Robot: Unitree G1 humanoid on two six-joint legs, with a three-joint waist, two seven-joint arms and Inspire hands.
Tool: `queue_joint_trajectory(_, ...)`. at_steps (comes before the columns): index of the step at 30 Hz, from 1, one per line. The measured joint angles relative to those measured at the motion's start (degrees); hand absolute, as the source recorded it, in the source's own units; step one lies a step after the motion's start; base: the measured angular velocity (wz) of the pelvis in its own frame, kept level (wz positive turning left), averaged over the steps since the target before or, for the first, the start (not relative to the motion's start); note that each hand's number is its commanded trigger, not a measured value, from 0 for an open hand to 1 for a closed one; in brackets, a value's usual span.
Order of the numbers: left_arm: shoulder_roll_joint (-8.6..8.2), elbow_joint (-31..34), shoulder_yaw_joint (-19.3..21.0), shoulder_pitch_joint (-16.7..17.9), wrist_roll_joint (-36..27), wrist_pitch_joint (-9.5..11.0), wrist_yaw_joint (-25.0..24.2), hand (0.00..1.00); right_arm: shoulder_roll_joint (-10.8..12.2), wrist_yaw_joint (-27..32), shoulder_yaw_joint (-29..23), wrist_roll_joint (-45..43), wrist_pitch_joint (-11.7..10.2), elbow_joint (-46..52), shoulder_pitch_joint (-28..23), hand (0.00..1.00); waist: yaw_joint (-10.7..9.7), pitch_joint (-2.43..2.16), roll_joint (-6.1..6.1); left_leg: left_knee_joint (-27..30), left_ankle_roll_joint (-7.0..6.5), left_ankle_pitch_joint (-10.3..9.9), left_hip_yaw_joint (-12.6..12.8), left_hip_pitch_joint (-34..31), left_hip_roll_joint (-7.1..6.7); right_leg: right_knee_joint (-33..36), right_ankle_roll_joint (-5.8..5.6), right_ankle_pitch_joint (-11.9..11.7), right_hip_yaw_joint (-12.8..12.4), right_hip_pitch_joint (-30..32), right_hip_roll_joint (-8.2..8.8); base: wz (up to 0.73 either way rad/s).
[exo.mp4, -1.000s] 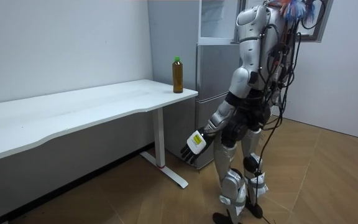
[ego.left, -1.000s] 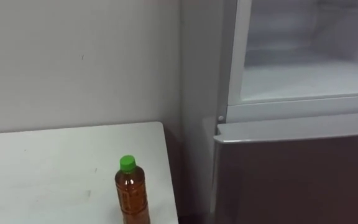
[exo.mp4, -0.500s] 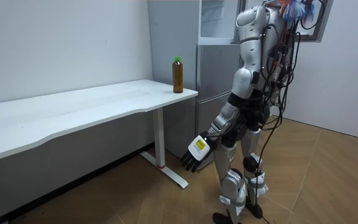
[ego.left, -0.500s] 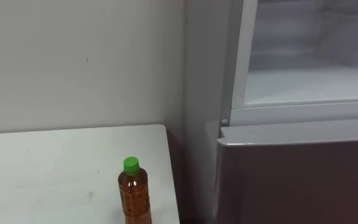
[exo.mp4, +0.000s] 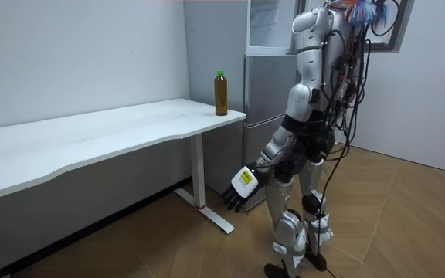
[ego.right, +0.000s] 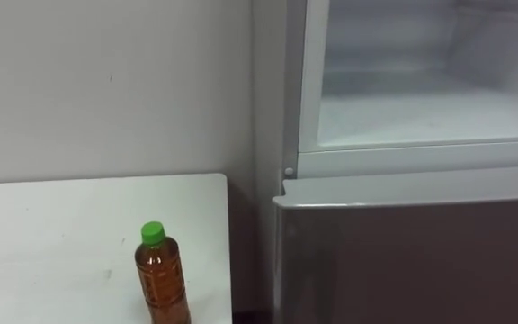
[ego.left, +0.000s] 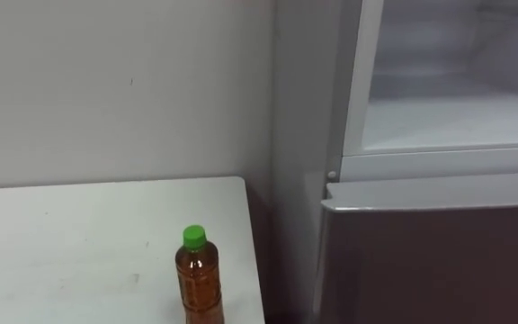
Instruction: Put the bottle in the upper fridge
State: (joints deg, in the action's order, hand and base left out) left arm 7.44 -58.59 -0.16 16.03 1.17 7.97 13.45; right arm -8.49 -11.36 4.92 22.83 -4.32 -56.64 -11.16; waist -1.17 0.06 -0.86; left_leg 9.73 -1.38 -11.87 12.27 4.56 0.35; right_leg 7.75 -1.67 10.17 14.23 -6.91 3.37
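The bottle (ego.left: pixel 198 281) stands upright at the lower centre of the left eye view, on the white table (ego.left: pixel 61 243), close to the table's right edge. It holds amber-brown liquid and wears 1 green cap (ego.left: pixel 193 237). Any print on it is too small to read. No hand touches it.

To its right, past a narrow gap, stands the fridge. Its upper compartment (ego.left: pixel 457 121) is open in the upper right of the frame, showing a white interior. Below it, the grey lower door (ego.left: pixel 439 252) is closed. A plain pale wall (ego.left: pixel 106 90) fills the upper left, behind the table.

In the room view the robot stands upright on the wooden floor (exo.mp4: pixel 408 232), facing the fridge, with the table's end toward the room view's left. Its left hand (exo.mp4: pixel 242 185) hangs low beside its leg, released, fingers loose and pointing down, grasping nothing, well apart from the bottle.
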Motion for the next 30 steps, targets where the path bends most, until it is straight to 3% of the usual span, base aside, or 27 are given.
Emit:
queue_joint_trajectory(3,0.00,-1.2,0.0,-0.9,3.3,0.2,0.1,0.00,0.0,-0.1,0.0,-3.2,-0.8,8.0,-0.5,0.00,0.1,0.01,-0.02,0.0,0.00,0.0,0.0,-0.1,0.00,0.1,0.00,0.0,0.0,0.3,0.01,0.00)
queue_joint_trajectory(14,0.09,-1.0,-0.4,-1.4,3.5,0.2,0.0,0.00,-0.1,-1.3,0.8,-2.7,-1.3,29.0,-1.5,0.00,0.4,-0.12,-0.62,0.1,0.00,0.0,0.0,-0.4,0.04,0.5,0.01,0.0,0.2,0.9,0.04,0.00)
queue_joint_trajectory(17,0.15,-1.1,-0.5,-1.3,3.5,0.2,0.0,0.00,0.0,-1.6,1.2,-2.7,-1.5,35.4,-1.6,0.00,0.5,0.24,-0.74,0.0,0.00,0.0,0.0,-0.4,0.07,0.7,0.01,0.0,0.2,0.9,0.04,0.00)
queue_joint_trajectory(18,0.16,-1.1,-0.5,-1.4,3.5,0.2,0.0,0.00,0.0,-1.9,1.2,-3.0,-1.4,37.0,-1.6,0.00,0.7,0.15,-0.80,0.0,0.00,0.0,0.0,-0.5,0.09,0.8,0.01,0.0,0.1,0.9,0.03,0.00)
queue_joint_trajectory(27,0.94,-2.8,-0.1,-1.0,3.6,0.2,0.1,0.00,-0.3,-2.1,1.4,-3.0,-0.6,42.2,-3.4,0.00,2.3,0.18,-1.18,0.4,-0.01,0.0,0.1,-0.9,0.16,1.2,0.09,-0.1,-0.1,1.0,0.03,0.00)
queue_joint_trajectory(30,0.97,-4.0,-0.3,-1.0,4.8,0.1,0.1,0.00,-1.2,-1.8,1.4,-3.0,0.7,44.2,-3.4,0.00,2.8,0.46,-0.90,0.8,-0.02,0.0,0.1,-0.9,0.31,2.0,0.12,-0.1,-0.1,1.2,0.05,0.00)
